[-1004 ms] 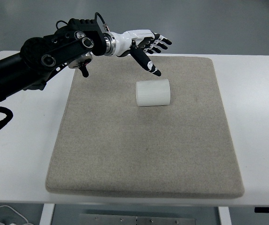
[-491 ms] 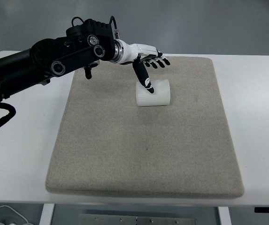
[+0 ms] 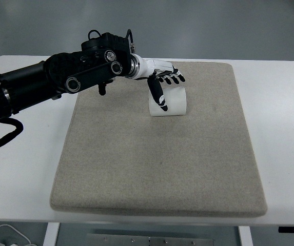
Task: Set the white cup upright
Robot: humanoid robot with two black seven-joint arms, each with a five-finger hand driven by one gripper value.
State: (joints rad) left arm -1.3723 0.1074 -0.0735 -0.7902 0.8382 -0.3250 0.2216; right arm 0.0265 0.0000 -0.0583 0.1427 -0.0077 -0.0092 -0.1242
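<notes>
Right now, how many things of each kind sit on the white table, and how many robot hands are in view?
White cup, lying on its side: 1
Beige mat: 1
Robot hand, the left hand over the cup: 1
Total: 3

Even, bright light falls from overhead, with no glare on the white desk (image 3: 280, 102). Shadows are soft and short: a faint one under the left hand (image 3: 159, 84) on the mat (image 3: 157, 164). Everything looks sharp, with no noticeable blur or edge bending.
</notes>
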